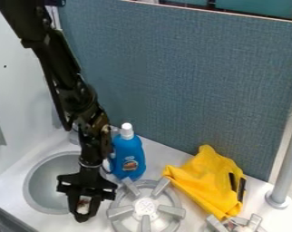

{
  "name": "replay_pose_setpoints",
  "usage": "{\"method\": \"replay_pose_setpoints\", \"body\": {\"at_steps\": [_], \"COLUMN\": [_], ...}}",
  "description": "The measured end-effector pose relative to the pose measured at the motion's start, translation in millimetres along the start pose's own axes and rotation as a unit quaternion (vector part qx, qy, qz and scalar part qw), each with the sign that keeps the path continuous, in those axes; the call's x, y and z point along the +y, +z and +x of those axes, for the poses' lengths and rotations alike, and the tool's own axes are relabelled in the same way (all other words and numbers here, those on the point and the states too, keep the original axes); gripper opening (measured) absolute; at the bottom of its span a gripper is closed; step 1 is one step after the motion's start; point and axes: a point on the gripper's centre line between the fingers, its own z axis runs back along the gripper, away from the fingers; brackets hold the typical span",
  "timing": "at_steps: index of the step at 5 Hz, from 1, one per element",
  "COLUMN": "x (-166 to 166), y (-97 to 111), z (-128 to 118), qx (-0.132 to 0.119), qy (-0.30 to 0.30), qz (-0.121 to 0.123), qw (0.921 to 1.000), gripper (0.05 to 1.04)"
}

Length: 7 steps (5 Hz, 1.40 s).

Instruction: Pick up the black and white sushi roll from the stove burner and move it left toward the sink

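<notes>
While the round sink (45, 181) sits far L, the black gripper (82, 213) hangs by its R side, w/ a small white-and-brown thing (84, 205) at its lower end; can't tell if it's wide, narrow or gripping. Said thing's prob. light, maybe fragile, firmness unclear; best held gently across its middle. Next R, the blue bottle (128, 156) stands upright, prob. stiff & slick. Then the stove burner (146, 207), then the yellow cloth (204, 181), rumpled, prob. soft.
</notes>
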Motion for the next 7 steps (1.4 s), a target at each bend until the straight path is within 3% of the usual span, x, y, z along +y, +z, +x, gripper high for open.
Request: {"method": "replay_pose_setpoints", "body": {"at_steps": [1,2,3,4,5,6,7], "x": [-2,-6,-7,-18,-53,-91,-130], "y": [1,4,23,59,101,128,130], "z": [1,-4,2,5,-7,-31,-58], "qx": [0.001,0.020,0.028,0.006,-0.035,-0.064,-0.077], "qy": [0.006,0.020,0.040,0.039,-0.014,-0.116,-0.202], "qz": [-0.004,-0.017,-0.019,0.012,0.031,0.006,-0.028], "qw": [1.0000,0.9995,0.9986,0.9992,0.9988,0.9911,0.9759], "gripper": [0.639,0.897,1.005,1.001,1.001,1.001,1.001]}}
